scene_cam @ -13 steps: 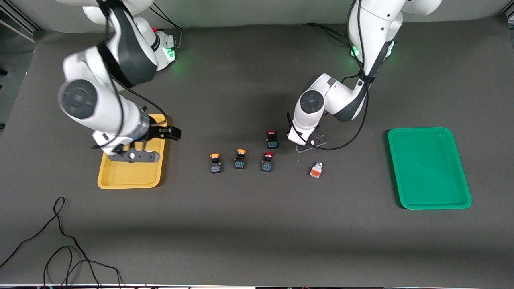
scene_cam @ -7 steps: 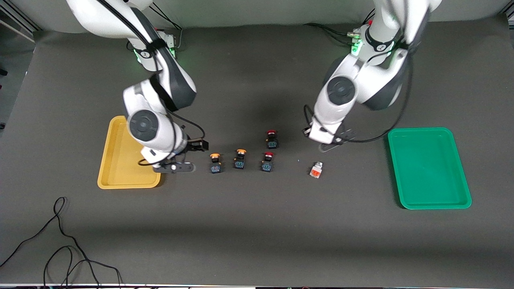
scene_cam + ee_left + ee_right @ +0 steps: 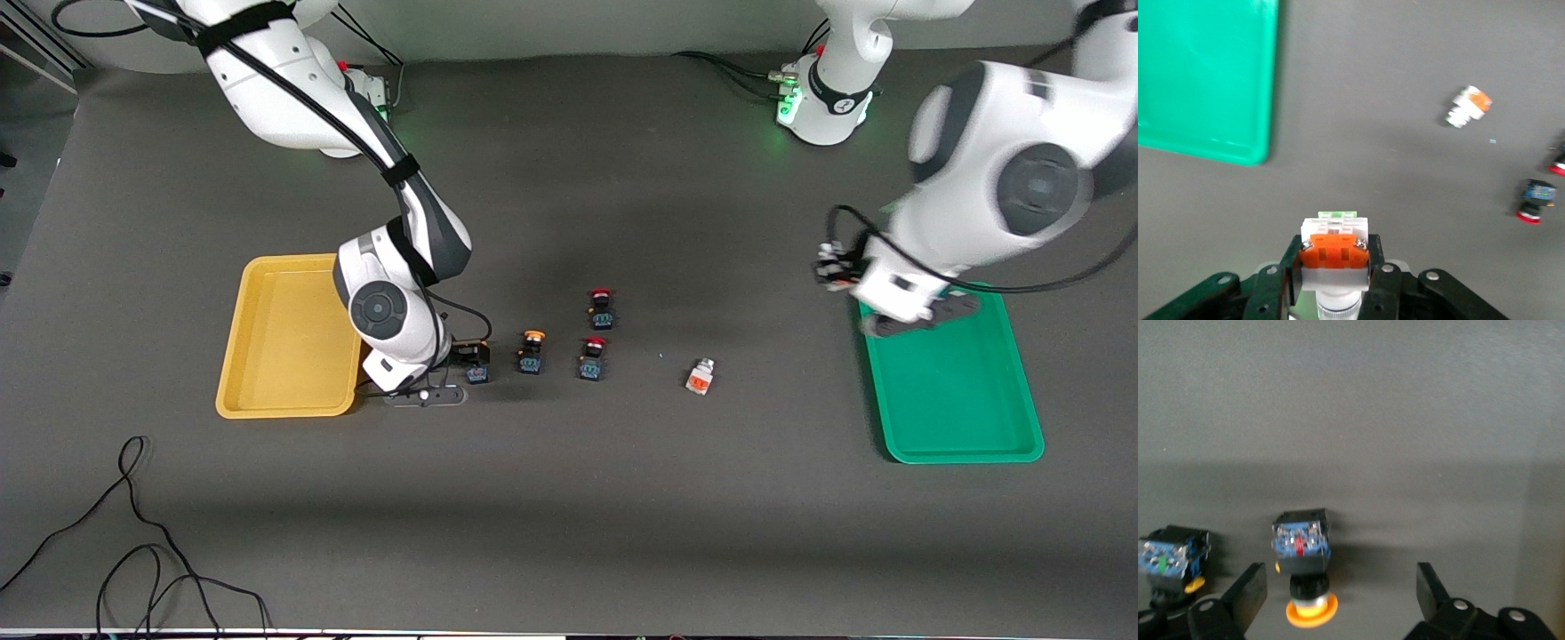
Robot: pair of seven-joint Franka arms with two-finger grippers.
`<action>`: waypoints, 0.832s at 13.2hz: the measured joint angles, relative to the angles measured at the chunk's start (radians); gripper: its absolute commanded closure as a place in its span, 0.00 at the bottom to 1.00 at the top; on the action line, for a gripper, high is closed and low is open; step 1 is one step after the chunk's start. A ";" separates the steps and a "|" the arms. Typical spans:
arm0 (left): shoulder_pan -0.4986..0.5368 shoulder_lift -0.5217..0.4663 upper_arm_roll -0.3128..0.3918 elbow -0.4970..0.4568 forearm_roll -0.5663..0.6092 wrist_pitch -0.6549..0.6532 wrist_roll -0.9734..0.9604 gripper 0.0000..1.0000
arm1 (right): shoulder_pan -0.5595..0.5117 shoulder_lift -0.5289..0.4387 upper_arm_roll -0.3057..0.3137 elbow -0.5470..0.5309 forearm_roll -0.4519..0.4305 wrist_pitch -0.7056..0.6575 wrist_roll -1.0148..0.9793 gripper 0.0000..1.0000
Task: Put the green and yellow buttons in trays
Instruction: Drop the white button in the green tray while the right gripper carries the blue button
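Note:
My left gripper point(image 3: 1335, 267) is shut on a grey-white button with an orange block point(image 3: 1335, 252), held in the air over the table just beside the green tray point(image 3: 956, 400), which also shows in the left wrist view point(image 3: 1205, 80). In the front view this gripper point(image 3: 834, 265) is at the tray's rim. A second grey-white button point(image 3: 701, 376) lies on the table. My right gripper point(image 3: 1338, 593) is open, low, with a yellow-capped black button point(image 3: 1305, 570) between its fingers. A second yellow-capped button point(image 3: 532, 352) stands beside it. The yellow tray point(image 3: 284, 342) is beside the right gripper point(image 3: 471, 357).
Two black buttons with red caps point(image 3: 602, 308) point(image 3: 593, 357) stand beside the yellow-capped ones, toward the left arm's end. A black cable point(image 3: 133, 533) lies near the front edge at the right arm's end.
My right gripper moved from over the yellow tray down to the nearest yellow-capped button. My left gripper rose with a grey-white button and swung from the table's middle to the green tray.

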 measured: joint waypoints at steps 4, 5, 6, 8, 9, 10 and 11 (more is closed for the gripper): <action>0.195 0.027 0.005 -0.001 0.078 0.011 0.286 0.86 | 0.021 0.056 0.000 -0.001 0.001 0.097 0.005 0.03; 0.219 0.041 0.005 -0.004 0.093 0.038 0.317 0.86 | 0.024 0.066 0.000 -0.001 0.001 0.112 0.016 0.34; 0.230 0.062 0.004 -0.012 0.110 0.084 0.330 0.87 | 0.027 0.075 0.000 -0.001 0.001 0.129 0.026 0.83; 0.234 0.111 0.003 -0.054 0.142 0.211 0.332 0.87 | 0.035 0.087 0.000 -0.001 0.002 0.146 0.035 1.00; 0.235 0.139 0.002 -0.081 0.152 0.277 0.332 0.87 | 0.037 0.087 0.000 0.000 0.002 0.147 0.039 1.00; 0.239 0.171 0.002 -0.103 0.156 0.340 0.332 0.87 | 0.037 0.084 0.000 0.004 0.002 0.147 0.041 1.00; 0.250 0.207 0.002 -0.117 0.158 0.396 0.332 0.87 | 0.037 0.078 0.000 0.008 0.002 0.143 0.041 1.00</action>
